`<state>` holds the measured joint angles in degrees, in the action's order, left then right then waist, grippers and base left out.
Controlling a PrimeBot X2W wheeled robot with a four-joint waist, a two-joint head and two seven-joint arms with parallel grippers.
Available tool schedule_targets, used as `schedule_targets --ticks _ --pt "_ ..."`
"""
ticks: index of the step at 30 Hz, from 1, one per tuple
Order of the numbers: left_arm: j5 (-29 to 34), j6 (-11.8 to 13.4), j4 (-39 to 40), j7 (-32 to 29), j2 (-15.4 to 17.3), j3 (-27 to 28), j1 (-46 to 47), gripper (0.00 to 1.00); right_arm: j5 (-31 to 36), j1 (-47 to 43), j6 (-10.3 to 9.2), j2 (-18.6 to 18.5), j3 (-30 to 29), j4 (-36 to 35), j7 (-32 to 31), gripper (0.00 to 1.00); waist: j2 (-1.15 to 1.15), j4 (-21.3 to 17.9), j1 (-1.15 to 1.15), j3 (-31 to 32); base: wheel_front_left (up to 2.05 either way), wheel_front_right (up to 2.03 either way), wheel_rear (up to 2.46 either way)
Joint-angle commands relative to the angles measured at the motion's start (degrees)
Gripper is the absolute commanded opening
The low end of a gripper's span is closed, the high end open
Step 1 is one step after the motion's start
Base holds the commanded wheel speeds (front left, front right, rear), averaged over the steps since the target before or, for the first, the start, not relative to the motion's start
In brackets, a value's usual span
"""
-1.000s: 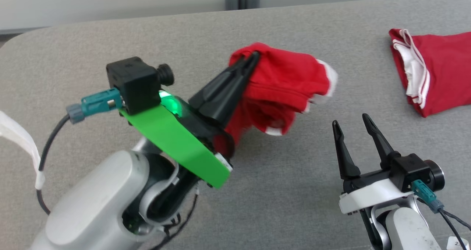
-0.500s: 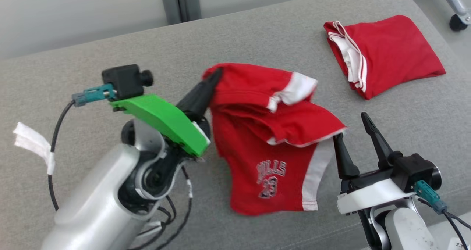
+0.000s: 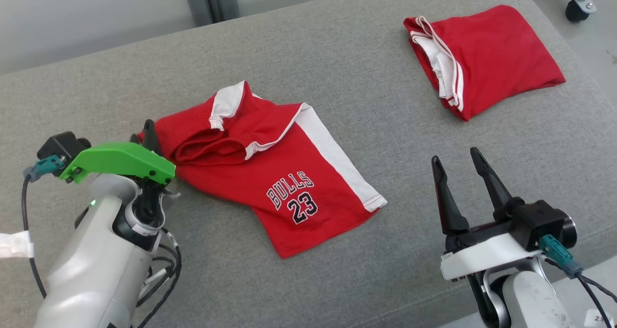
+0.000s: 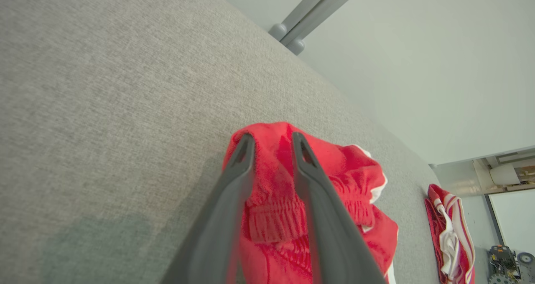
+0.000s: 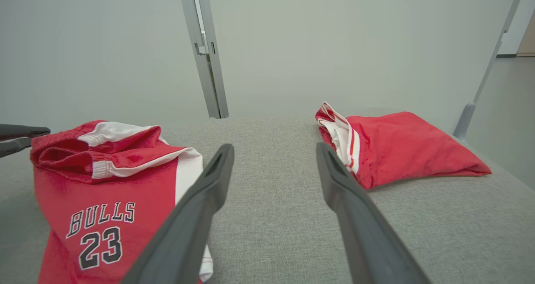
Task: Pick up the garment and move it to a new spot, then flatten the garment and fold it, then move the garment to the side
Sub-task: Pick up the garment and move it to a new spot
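The garment point(image 3: 270, 173), a pair of red shorts with white side stripes and "BULLS 23" printed on one leg, is spread on the grey padded surface point(image 3: 337, 67), left of its middle. One leg is laid flat towards the near edge. The waistband end is rumpled and folded over on itself towards the left edge.

The left gripper point(image 4: 271, 137) is held low at that waistband end. Its two dark fingers are parted, with the gathered elastic edge of the shorts between them. A gap is seen between the fingers, so the cloth is not pinched tight.

The right gripper point(image 3: 455, 155) is held over the near right part of the surface. Its fingers are spread wide, nothing is held between them, and it is well apart from the shorts.

A second red garment point(image 3: 491, 53) with white trim is seen folded near the far right corner, well apart from the shorts.
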<state>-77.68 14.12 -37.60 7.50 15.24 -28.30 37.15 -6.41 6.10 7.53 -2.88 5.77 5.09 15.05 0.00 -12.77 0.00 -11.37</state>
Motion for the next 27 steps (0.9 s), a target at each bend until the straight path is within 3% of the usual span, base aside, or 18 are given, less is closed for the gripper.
schedule_targets --ticks 1,5,9,12,16,22,27 --pt "1.54 -0.46 -1.36 1.39 0.5 -0.49 1.05 1.0 0.29 -0.12 -0.09 -0.02 -0.06 0.08 0.16 1.0 0.0 0.72 0.0 0.59 0.0 0.0 0.0" --pt "6.45 -2.42 -3.71 5.2 1.19 -2.93 2.01 1.0 0.49 -0.64 -0.09 -0.04 -0.46 0.24 0.16 1.0 0.0 2.05 0.0 1.59 0.0 0.0 0.0" --pt "13.29 -3.54 -0.64 7.57 1.42 -3.86 0.47 1.0 0.51 -1.2 -0.09 -0.04 -1.15 -0.06 0.16 1.0 0.0 3.28 0.0 2.55 0.0 0.0 0.0" --pt "21.42 -1.77 5.96 7.66 2.02 0.59 -2.98 1.0 0.72 -1.58 -0.09 -0.02 -1.64 -0.29 0.16 1.0 0.0 4.1 0.0 3.37 0.0 0.0 0.0" --pt "31.16 -0.15 16.21 7.59 -0.16 6.45 -11.18 1.0 1.5 -2.56 -0.09 -0.05 -2.77 -0.67 0.16 1.0 0.0 5.39 0.0 4.51 0.0 0.0 0.0" --pt "43.05 -0.5 27.23 7.62 -1.77 10.5 -22.82 1.0 2.86 -3.45 -0.09 -0.04 -4.81 -1.16 0.16 1.0 0.0 8.12 0.0 5.66 0.0 0.0 0.0" --pt "48.64 -1.57 32.1 7.62 -3.66 14.91 -31.87 1.0 3.11 -3.99 -0.09 -0.05 -6.1 -0.77 0.16 1.0 0.0 9.6 0.0 6.7 0.0 0.0 0.0"
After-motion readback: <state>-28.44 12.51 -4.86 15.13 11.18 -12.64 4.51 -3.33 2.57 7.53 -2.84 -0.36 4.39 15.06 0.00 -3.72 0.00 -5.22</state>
